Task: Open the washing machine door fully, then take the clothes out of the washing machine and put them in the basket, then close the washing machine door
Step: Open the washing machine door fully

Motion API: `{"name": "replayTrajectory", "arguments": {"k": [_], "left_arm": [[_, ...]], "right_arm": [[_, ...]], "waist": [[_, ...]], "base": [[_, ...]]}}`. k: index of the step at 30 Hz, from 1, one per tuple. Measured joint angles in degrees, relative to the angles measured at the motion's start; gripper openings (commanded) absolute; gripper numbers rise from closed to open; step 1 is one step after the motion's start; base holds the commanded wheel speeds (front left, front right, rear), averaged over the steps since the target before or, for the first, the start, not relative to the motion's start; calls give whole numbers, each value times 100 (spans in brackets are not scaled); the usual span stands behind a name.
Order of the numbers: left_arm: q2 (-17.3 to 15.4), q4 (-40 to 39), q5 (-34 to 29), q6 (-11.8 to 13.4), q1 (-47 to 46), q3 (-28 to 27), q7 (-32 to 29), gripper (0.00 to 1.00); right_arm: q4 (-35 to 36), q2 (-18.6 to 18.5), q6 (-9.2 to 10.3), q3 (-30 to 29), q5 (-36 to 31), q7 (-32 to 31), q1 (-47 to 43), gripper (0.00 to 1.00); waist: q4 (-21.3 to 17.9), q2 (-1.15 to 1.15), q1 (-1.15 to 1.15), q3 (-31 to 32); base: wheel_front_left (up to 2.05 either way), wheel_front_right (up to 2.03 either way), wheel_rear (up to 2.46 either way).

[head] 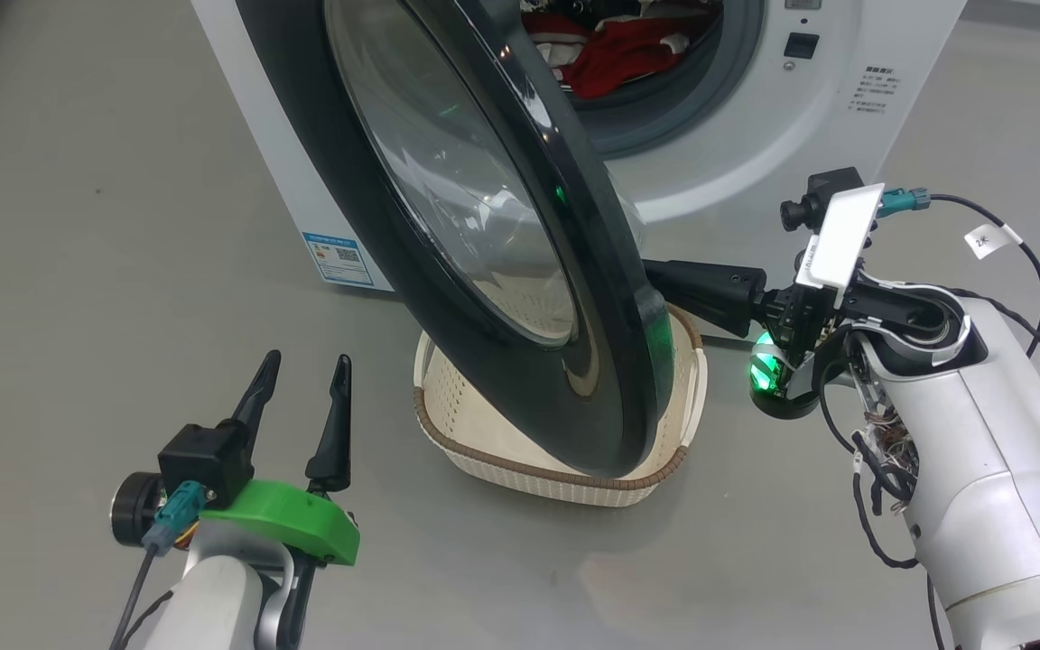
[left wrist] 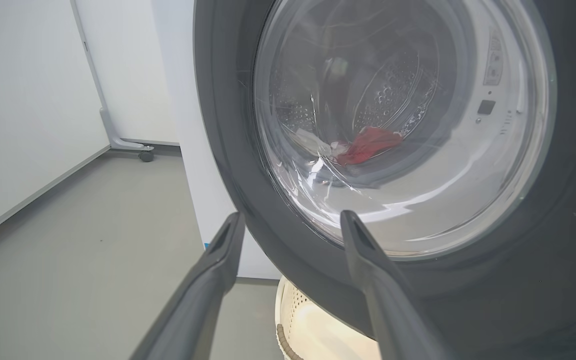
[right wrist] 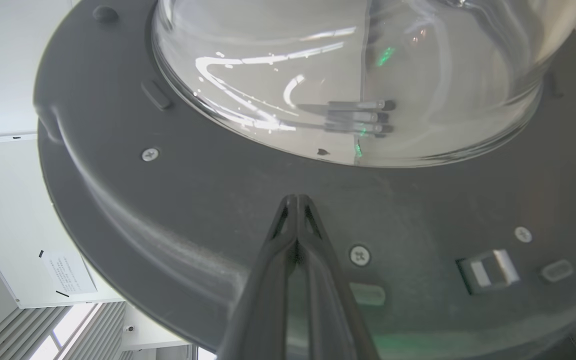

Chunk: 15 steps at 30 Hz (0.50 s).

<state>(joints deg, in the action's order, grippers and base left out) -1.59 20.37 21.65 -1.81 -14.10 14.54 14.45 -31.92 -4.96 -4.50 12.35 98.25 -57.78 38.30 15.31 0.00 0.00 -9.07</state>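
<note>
While your right gripper [right wrist: 296, 198], jaws together, touched the door's [head: 606, 289] stiff, likely heavy inner frame, safer than its glass [right wrist: 348, 60], your left gripper [head: 307, 361] hovered outside the door, jaws apart.

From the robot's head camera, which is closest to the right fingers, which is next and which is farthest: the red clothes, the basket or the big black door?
1. The door: nearest. The right gripper has its shut fingers right at the door's inner side.
2. The basket: next, low down, just beneath the fingers.
3. The clothes: farthest, up inside the washing machine.
</note>
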Motion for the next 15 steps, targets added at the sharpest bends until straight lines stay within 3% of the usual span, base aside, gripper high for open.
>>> {"name": "replayTrajectory", "arguments": {"k": [15], "left_arm": [[-5, 7, -8, -27, 103, 14, 0, 100]], "right_arm": [[20, 73, 1, 304, 83, -10, -363, 0]], "waist": [[170, 0, 0, 284]], "base": [[0, 0, 0]]}}
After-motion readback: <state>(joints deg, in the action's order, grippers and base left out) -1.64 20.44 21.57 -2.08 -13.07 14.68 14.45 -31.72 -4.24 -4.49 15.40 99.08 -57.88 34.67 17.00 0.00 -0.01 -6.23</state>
